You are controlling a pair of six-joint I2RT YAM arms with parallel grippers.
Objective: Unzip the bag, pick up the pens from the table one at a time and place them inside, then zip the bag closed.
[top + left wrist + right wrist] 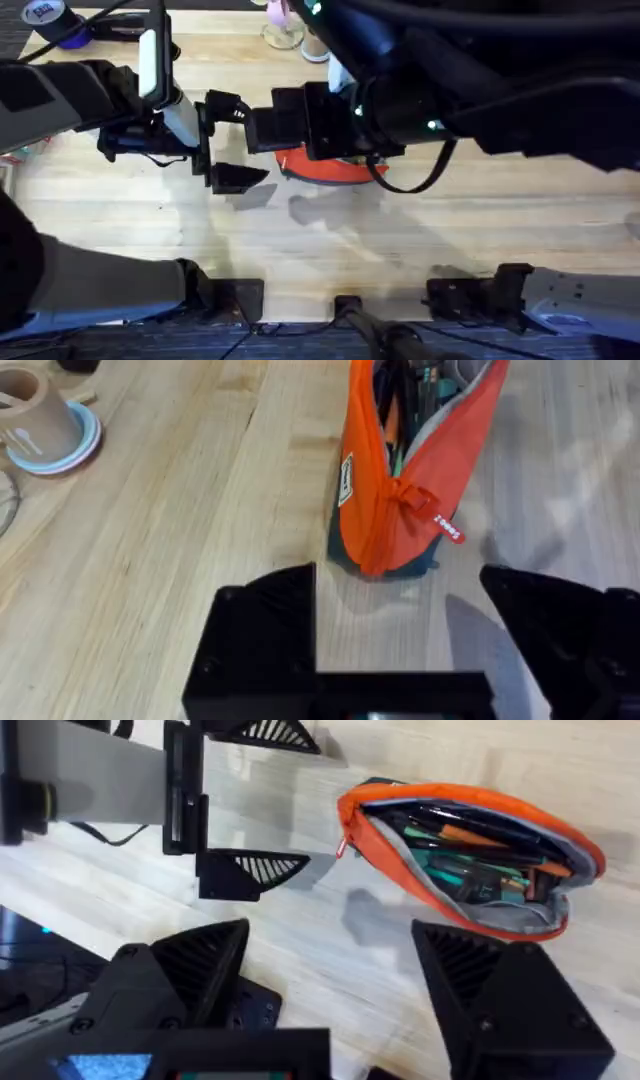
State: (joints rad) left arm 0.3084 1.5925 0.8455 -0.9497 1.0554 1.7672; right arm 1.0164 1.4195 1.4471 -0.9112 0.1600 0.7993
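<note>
Near the middle of the table (450, 215), from overhead, I see the bag (335, 168) as an orange strip lying left to right, mostly covered by my right arm, which reaches across from the right. My left gripper (222, 140) sits just off the bag's left end, fingers spread, nothing held. My right gripper hangs right above the bag, so both arms are close, and the left one faces the end.

From the left wrist, I look along the bag's (400, 490) long axis: its near end stands straight ahead of my left gripper (400, 630), between the lines of the two fingers and a little apart from them. The zipper pull (412, 497) with its red tag (450, 527) hangs at this near end, and the mouth gapes open beyond it, with the pens (388, 395) inside. A brown cup (40, 420) sits well off to the side.

From the right wrist, the bag (470, 850) lies open with its mouth facing my camera, pens (470, 845) and other stationery packed in. My right gripper (330, 970) hovers wide open and empty beside it. The left gripper's (255, 805) fingers show at the zipper-pull end.

I judge closing is next; the pull must travel along the bag's length, away from my left gripper.
</note>
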